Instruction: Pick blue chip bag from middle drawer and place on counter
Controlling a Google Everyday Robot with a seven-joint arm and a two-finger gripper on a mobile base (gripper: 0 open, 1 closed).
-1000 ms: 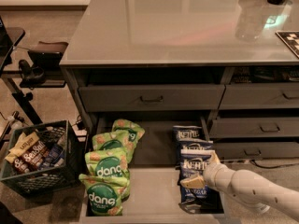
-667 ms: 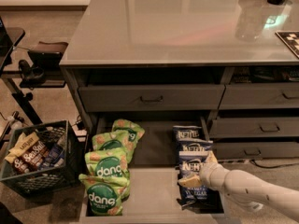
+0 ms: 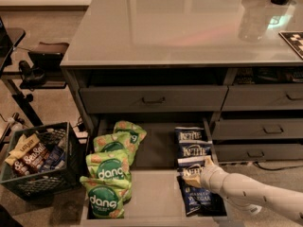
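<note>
The middle drawer [image 3: 156,197] is pulled out, with a pale floor. Three dark blue Kettle chip bags lie in a row along its right side: the far one [image 3: 189,135], the middle one [image 3: 193,151] and the near one [image 3: 201,200]. My gripper [image 3: 195,175] comes in from the lower right on a white arm [image 3: 255,195] and sits on the top edge of the near blue bag, covering part of it. The glossy grey counter [image 3: 180,22] spreads above the drawers.
Several green "dang" bags [image 3: 110,174] lie along the drawer's left side. Closed grey drawers with bar handles [image 3: 154,99] stand above and to the right. A dark crate of snacks [image 3: 38,160] stands on the floor at left, beside a black stand [image 3: 28,72].
My gripper has moved slightly down and partly closed at the near blue bag. The near bag now lies tilted; the other bags have not moved.
</note>
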